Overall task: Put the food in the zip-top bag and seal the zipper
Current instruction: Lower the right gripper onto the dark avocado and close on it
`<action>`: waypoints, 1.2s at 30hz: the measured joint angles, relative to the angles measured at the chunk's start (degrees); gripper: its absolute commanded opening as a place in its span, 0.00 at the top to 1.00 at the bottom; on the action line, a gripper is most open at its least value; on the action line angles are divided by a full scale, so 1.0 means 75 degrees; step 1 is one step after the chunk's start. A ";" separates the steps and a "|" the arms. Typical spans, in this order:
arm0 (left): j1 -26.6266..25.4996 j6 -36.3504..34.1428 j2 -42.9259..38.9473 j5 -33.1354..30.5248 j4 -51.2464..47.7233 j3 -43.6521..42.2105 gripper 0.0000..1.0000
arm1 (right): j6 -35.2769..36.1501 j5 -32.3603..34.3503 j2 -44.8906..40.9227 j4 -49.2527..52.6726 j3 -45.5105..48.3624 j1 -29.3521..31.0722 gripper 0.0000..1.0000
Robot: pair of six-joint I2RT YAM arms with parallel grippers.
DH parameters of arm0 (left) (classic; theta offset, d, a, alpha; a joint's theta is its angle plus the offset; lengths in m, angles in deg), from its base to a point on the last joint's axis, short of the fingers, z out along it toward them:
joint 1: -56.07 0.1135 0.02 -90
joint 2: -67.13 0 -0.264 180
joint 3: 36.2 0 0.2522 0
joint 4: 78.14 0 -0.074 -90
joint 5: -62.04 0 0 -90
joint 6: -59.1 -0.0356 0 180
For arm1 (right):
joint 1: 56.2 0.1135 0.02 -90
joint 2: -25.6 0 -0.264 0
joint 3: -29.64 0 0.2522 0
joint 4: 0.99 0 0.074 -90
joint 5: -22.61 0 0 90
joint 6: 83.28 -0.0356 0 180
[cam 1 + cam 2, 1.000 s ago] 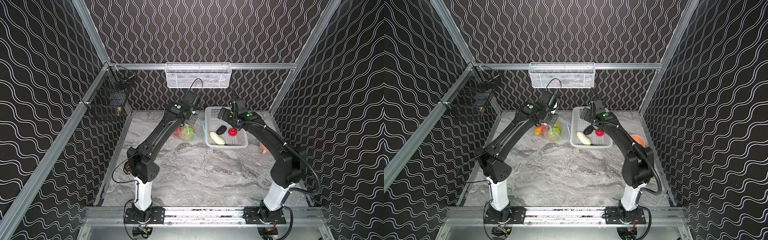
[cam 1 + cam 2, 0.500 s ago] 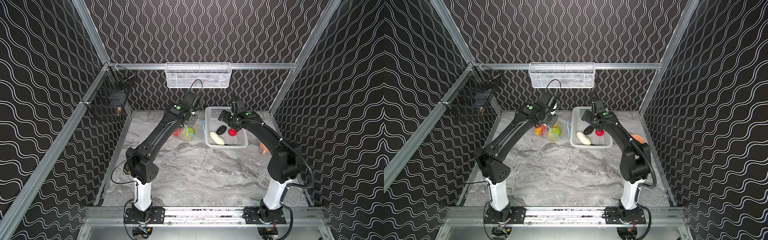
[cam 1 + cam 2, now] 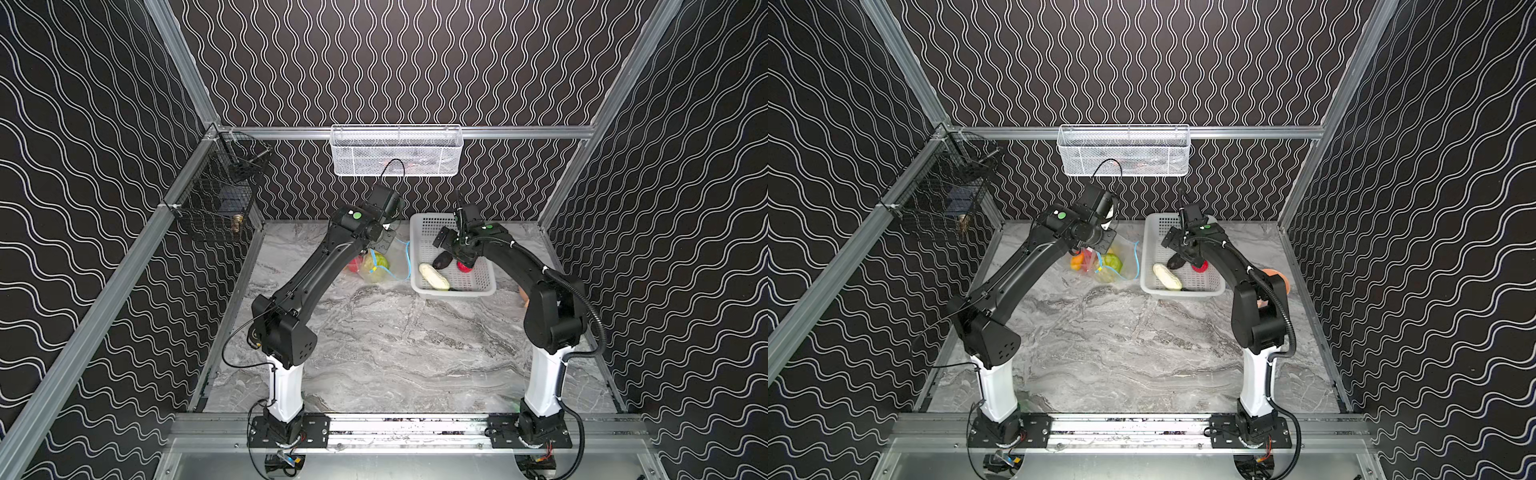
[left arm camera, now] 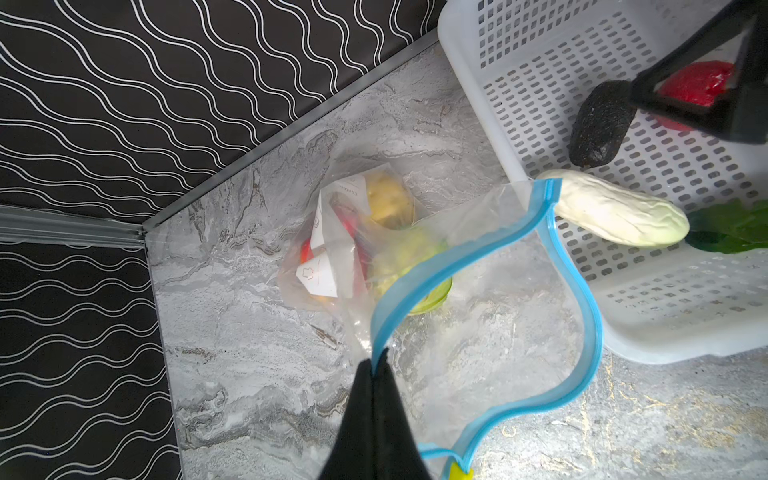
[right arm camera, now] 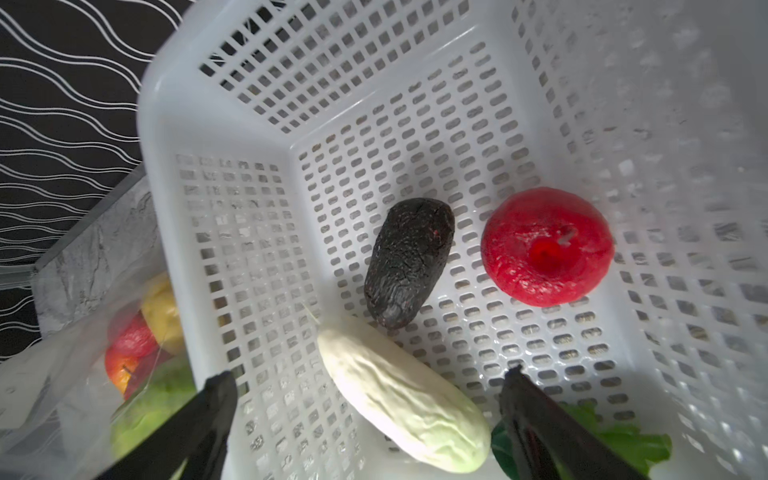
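my left claw [image 4: 376, 374] is clenched on the zipper [image 4: 465, 253] of the bag [image 4: 357, 249]; my right claw [image 5: 370, 374] hangs released over the white vegetable [image 5: 399, 395] in the basket [image 5: 232, 232].

Black wavy-lined walls [image 3: 415, 62], grey marbled floor [image 3: 395, 340], aluminium rails [image 3: 519, 132], white mesh wall basket [image 3: 396, 151].

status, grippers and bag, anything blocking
Left gripper shut on bag's zipper, mouth held open. Right gripper open over basket; white vegetable, dark oval, red piece not yet bagged. Basket wall stands between.

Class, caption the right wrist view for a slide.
Open right gripper over white basket holding dark oval, red piece, white long vegetable, green leaf.
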 measured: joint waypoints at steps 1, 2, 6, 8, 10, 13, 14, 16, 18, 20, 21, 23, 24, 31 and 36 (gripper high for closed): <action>0.0000 0.0000 0.0000 0.0000 0.0000 0.0000 1.00 | 0.0000 -0.0003 0.0064 0.0000 -0.0041 -0.0003 0.02; 0.0000 0.0000 0.0000 0.0000 0.0000 0.0000 1.00 | 0.0000 -0.0003 0.0137 -0.0003 -0.0102 -0.0003 0.02; -0.0003 0.0000 0.0000 0.0000 0.0000 0.0000 1.00 | 0.0000 0.0055 0.0443 0.0090 -0.0449 -0.0006 0.01; -0.0003 0.0000 0.0000 0.0000 0.0003 0.0000 1.00 | 0.0000 0.0134 0.0627 0.0119 -0.0650 -0.0006 0.01; -0.0003 0.0000 0.0000 0.0000 0.0003 0.0000 1.00 | 0.0000 0.0216 0.0766 0.0172 -0.0775 -0.0006 0.01; -0.0003 0.0000 0.0006 0.0000 0.0000 0.0003 1.00 | -0.0003 0.0248 0.0880 0.0227 -0.0854 -0.0006 0.02; 0.0000 0.0000 0.0017 0.0000 0.0000 0.0015 1.00 | -0.0003 0.0259 0.0921 0.0227 -0.0871 -0.0006 0.02; 0.0000 0.0000 0.0055 0.0000 -0.0003 0.0050 1.00 | -0.0003 0.0265 0.1008 0.0233 -0.0909 -0.0006 0.02; 0.0000 0.0000 0.0079 0.0000 -0.0003 0.0061 1.00 | 0.0000 0.0262 0.1122 0.0251 -0.0982 -0.0006 0.02; 0.0000 0.0000 0.0082 0.0000 -0.0003 0.0061 1.00 | 0.0003 0.0259 0.1241 0.0280 -0.1087 -0.0006 0.03; 0.0000 0.0000 0.0082 0.0000 -0.0003 0.0061 1.00 | 0.0003 0.0259 0.1303 0.0297 -0.1139 -0.0006 0.03; 0.0000 0.0000 0.0082 -0.0003 0.0000 0.0061 1.00 | 0.0006 0.0256 0.1419 0.0338 -0.1230 -0.0006 0.04; 0.0000 0.0000 0.0079 -0.0003 0.0000 0.0058 1.00 | 0.0009 0.0254 0.1495 0.0379 -0.1306 -0.0006 0.04; 0.0000 0.0000 0.0079 0.0000 0.0000 0.0058 1.00 | 0.0029 0.0198 0.1851 0.0568 -0.1501 -0.0009 0.06; -0.0006 0.0000 0.0079 0.0000 -0.0003 0.0061 1.00 | 0.0029 0.0032 0.1993 0.0568 -0.1521 -0.0047 0.09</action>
